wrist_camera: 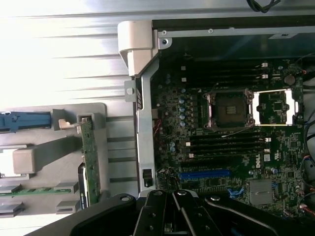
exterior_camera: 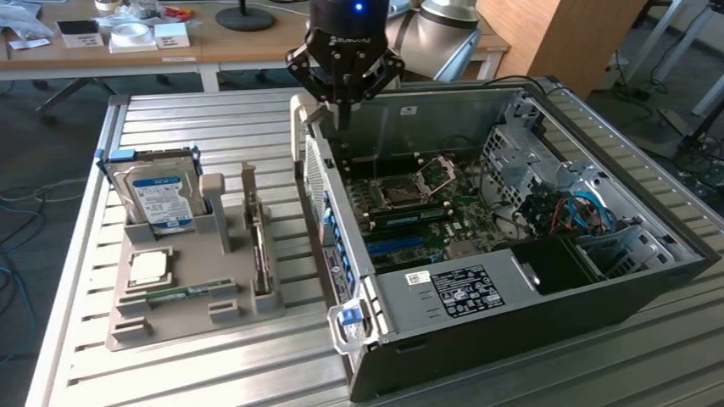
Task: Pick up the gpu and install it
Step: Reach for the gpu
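The gpu (exterior_camera: 258, 239) stands on edge in a slot of the grey holder tray (exterior_camera: 169, 318), beside the open computer case (exterior_camera: 633, 280). In the wrist view the gpu (wrist_camera: 90, 162) shows as a thin edge-on board with its metal bracket end (wrist_camera: 69, 125) toward the tray's corner. My gripper (exterior_camera: 339, 112) hangs above the case's wall on the tray side, well apart from the gpu, with its fingers (wrist_camera: 183, 209) shut together and nothing between them. The motherboard (wrist_camera: 221, 142) lies below, with a blue expansion slot (wrist_camera: 204, 173) near the fingers.
A silver hard drive (exterior_camera: 158, 197) with a blue-white label stands at the tray's far end. A processor chip (exterior_camera: 149, 268) and a green memory stick (exterior_camera: 181, 293) lie in the tray. The slatted metal table (exterior_camera: 226, 373) carries everything. Desks with clutter stand behind.
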Motion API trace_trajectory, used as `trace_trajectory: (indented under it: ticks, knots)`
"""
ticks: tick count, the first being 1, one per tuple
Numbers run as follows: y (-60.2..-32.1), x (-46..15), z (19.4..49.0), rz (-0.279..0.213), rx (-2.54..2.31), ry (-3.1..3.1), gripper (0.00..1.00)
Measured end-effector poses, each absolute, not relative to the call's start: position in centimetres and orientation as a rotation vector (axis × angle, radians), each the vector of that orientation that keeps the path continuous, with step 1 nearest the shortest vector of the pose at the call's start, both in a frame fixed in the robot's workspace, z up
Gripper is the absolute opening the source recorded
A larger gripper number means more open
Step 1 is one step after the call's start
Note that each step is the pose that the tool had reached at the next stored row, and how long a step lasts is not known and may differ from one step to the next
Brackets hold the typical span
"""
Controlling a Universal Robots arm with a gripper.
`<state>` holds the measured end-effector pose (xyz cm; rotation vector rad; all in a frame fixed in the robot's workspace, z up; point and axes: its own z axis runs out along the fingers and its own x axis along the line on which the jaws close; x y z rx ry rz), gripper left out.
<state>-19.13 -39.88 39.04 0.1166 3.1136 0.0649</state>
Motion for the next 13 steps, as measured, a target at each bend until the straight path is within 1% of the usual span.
trace_trajectory:
  ticks: [13]
  knots:
    - [-39.88,-19.57,39.04,0.065,0.117,3.114,0.11]
